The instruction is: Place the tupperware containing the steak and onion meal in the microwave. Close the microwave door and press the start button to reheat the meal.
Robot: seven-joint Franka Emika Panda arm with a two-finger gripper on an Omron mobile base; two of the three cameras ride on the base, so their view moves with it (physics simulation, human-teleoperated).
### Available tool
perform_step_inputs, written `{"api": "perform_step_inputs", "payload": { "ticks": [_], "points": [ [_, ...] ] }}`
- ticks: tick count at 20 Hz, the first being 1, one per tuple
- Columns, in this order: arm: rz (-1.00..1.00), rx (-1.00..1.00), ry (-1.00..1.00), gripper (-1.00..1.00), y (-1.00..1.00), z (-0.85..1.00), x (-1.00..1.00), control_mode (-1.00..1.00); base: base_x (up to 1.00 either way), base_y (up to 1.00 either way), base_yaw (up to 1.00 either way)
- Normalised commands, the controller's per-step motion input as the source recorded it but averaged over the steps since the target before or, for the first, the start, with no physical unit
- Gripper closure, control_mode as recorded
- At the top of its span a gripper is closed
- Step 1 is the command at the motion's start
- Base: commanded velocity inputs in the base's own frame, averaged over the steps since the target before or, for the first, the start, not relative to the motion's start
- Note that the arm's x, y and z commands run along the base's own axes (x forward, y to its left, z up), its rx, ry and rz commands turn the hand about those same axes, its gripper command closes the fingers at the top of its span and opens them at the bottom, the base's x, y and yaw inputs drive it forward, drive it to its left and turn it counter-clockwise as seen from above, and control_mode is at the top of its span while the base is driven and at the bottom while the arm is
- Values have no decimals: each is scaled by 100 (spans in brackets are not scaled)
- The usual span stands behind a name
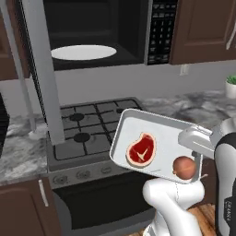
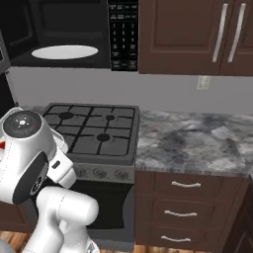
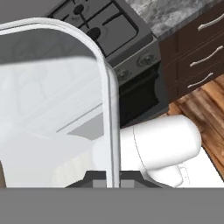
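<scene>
We hold the shallow pale grey-white tupperware (image 1: 159, 138) by its rim, jaws clenched on it, level so red steak (image 1: 141, 150) and brown onion (image 1: 183, 167) stay put below the open black microwave (image 1: 97, 32).

One tray (image 1: 159, 126) carries one steak (image 1: 141, 150) and one onion (image 1: 184, 166). One black microwave (image 1: 97, 32) hangs above, with one round white plate (image 1: 83, 52) inside, one keypad (image 2: 123, 34) and one open door (image 1: 40, 69). One stove (image 2: 94, 131) has four burners. Below the counter (image 2: 197, 143) are three drawers, each with one handle. Two upper cabinet handles (image 2: 228, 32) show in the right base view. One wall outlet (image 2: 202, 82) and one potted plant (image 1: 231, 86) are visible. One gripper (image 3: 112, 177) has two fingertips.
</scene>
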Motion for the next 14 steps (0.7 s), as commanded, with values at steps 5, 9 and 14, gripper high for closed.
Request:
{"api": "perform_step_inputs", "payload": {
  "ticks": [5,9,14],
  "points": [
    [0,0,0,100,0,0,0,100,42,-41,38],
    [0,0,0,100,0,0,0,100,0,0,36],
    [0,0,0,100,0,0,0,100,0,0,29]
  ]
}}
